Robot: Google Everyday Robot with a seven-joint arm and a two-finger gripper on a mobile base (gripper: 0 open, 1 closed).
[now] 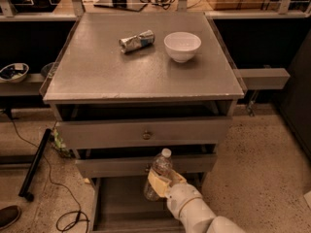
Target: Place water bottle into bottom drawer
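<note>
The water bottle (159,171) is clear with a white cap and stands nearly upright, held above the bottom drawer (116,200). My gripper (162,182) is shut on the bottle's lower body, coming in from the lower right on the white arm (194,212). The bottom drawer is pulled open below the two upper drawers; its flat grey floor shows to the left of the bottle. The bottle's body is partly hidden by the gripper fingers.
On the cabinet top (97,76) lie a silver-blue can (137,41) and a white bowl (182,45). The middle drawer with a round knob (146,135) is just behind the bottle. A black bar (34,164) and cables lie on the floor at left.
</note>
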